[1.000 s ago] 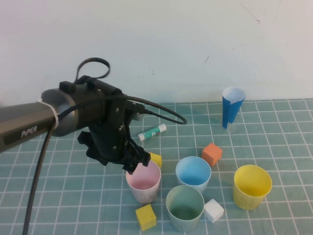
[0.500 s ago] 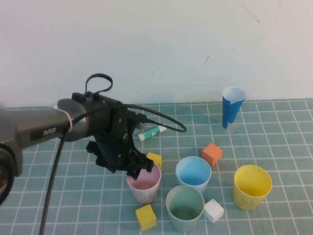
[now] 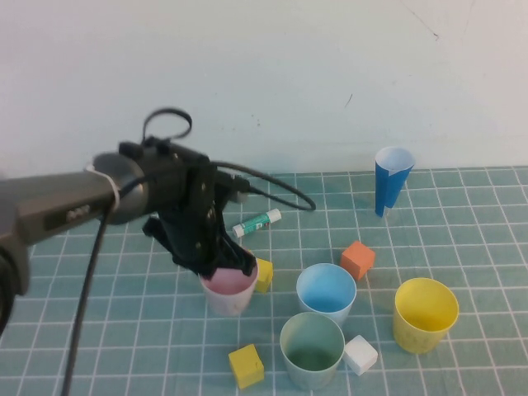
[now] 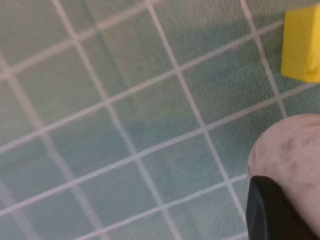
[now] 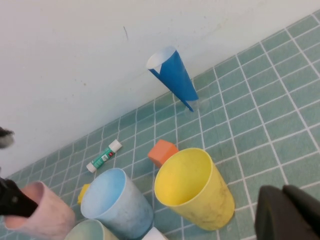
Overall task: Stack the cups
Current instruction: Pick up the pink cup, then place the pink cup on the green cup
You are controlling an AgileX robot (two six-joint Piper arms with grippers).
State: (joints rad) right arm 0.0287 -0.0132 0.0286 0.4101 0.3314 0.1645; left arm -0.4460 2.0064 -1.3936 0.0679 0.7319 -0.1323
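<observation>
High view: the left pincer (image 3: 233, 262) has just snapped tight on the pink cup's (image 3: 228, 290) rim and lifted it off the surface (image 3: 462, 231). Next, drop it into another cup. The right pincer (image 5: 287, 215) rests pressed together.

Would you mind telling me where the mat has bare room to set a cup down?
Free: the mat's front-left corner, left of the front yellow block; also between the glue stick and the blue paper cone. Crowded: around the blue cup, green cup, yellow cup, and the pink cup gripped by the left claw.
</observation>
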